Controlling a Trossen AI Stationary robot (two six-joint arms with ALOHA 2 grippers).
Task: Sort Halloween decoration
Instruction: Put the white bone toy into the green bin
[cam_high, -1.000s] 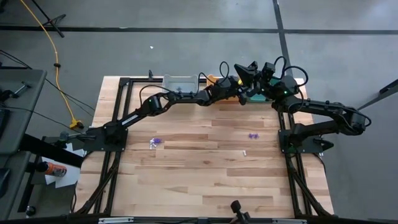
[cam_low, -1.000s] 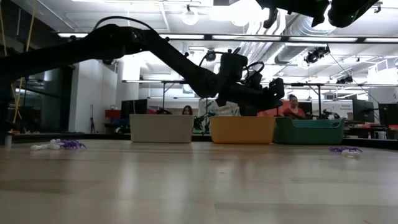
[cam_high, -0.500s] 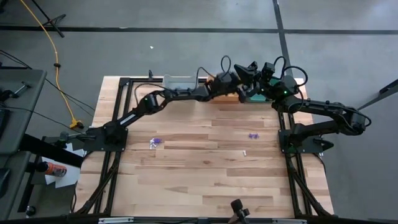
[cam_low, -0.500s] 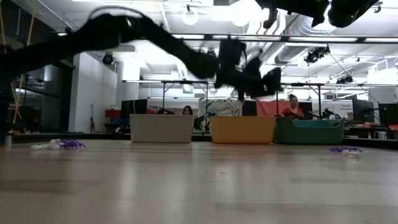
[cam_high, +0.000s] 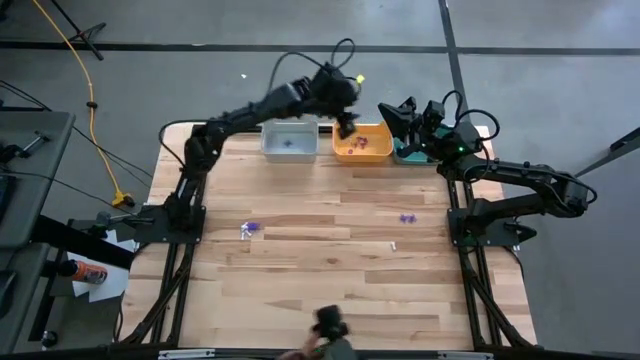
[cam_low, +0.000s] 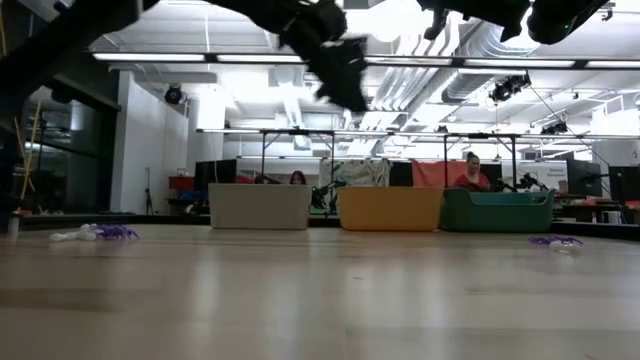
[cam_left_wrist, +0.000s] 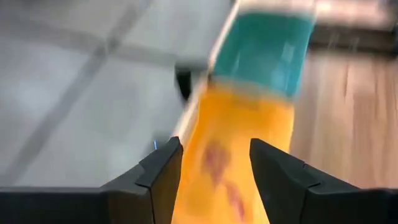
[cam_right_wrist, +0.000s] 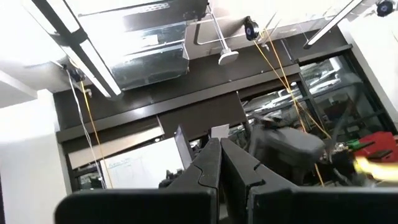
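Our left pincer (cam_high: 345, 124) hangs above the orange bin (cam_high: 362, 145), fingers apart and empty; right pincer (cam_high: 392, 111) closed, parked. Next we fetch purple trinkets (cam_high: 250, 229) lying on the tabletop (cam_high: 330, 290).

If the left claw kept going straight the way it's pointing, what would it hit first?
Probably the orange bin: it fills the gap between the open left gripper's fingers, with the teal bin beyond. Depth is hard to judge.
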